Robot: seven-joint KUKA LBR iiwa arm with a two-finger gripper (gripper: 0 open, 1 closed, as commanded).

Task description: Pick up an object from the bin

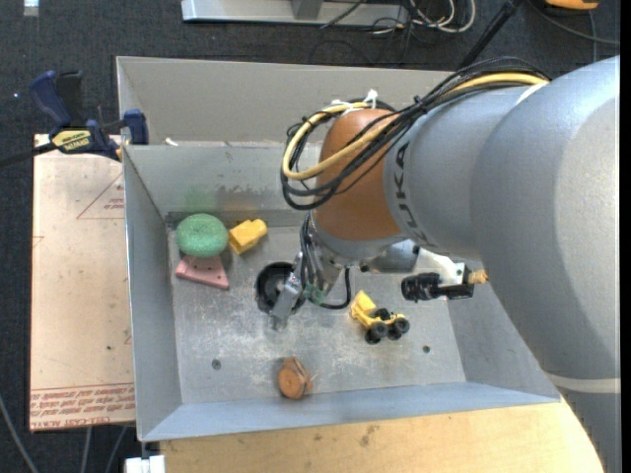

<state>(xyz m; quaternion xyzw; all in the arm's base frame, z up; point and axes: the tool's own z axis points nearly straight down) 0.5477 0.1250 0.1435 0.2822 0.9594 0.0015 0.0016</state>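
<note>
Gripper (286, 305), open or shut unclear, sits beside black round thing (267, 282), bare floor (222, 335) leftward

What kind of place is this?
Probably a robotics lab: a large grey robot arm over a grey metal bin of small toys, like a yellow toy truck, with loose cables on dark carpet.

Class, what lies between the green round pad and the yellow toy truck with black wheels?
In the camera view: a black round object and the end effector.
</note>
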